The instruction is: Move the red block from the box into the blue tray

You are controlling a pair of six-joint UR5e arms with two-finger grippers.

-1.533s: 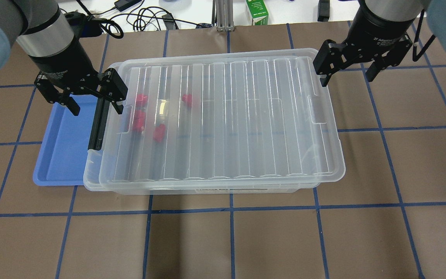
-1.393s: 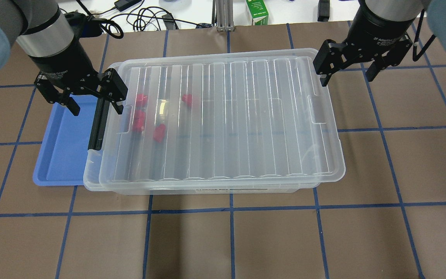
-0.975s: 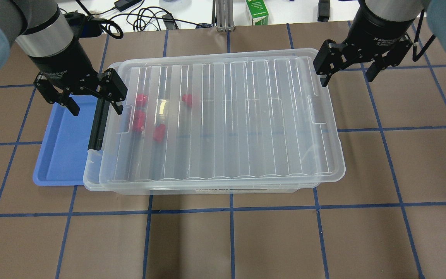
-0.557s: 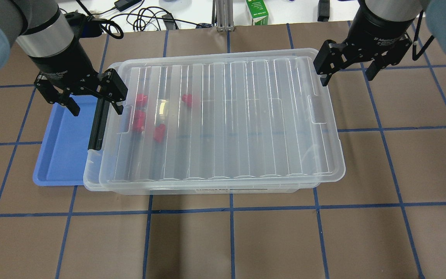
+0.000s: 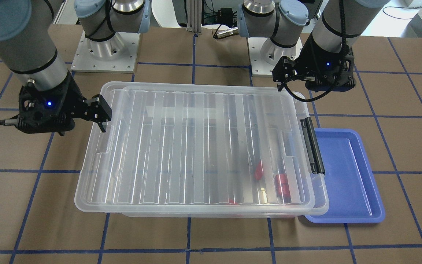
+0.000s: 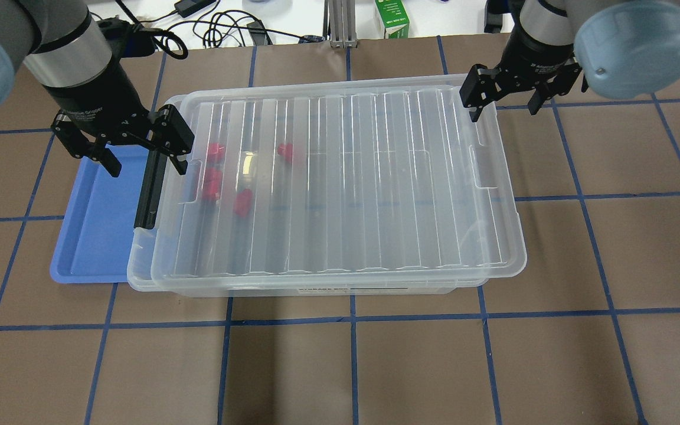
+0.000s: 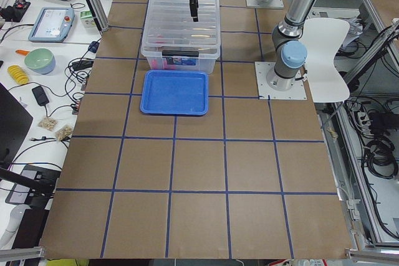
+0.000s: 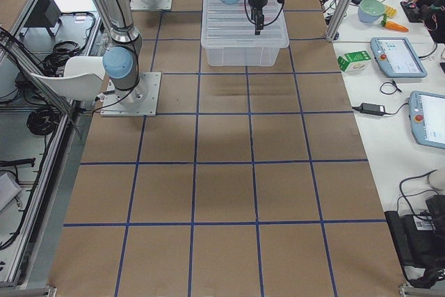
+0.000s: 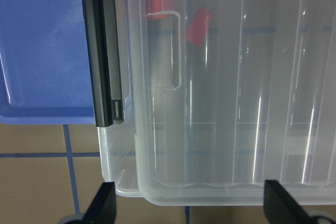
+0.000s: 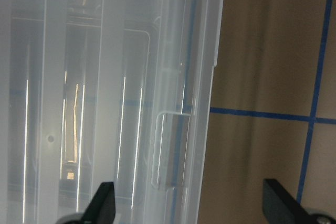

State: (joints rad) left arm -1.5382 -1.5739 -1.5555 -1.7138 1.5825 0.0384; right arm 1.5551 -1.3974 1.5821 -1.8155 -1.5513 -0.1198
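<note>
Brown paper table top (image 6: 375, 366), marked with a grid of blue tape lines (image 6: 352, 319). White side bench (image 6: 446, 18) beyond the right gripper (image 6: 504, 113), carrying a green-and-white carton (image 6: 392, 18). Black cables (image 6: 257, 32) beyond the left gripper (image 6: 147, 168). White moulded chair (image 7: 327, 54) off the table edge.

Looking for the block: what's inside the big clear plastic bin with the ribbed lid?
Inside the clear plastic bin, through its ribbed lid, four small red pieces show near the black latch bar end. The lid blurs them, so shapes are unclear.
</note>
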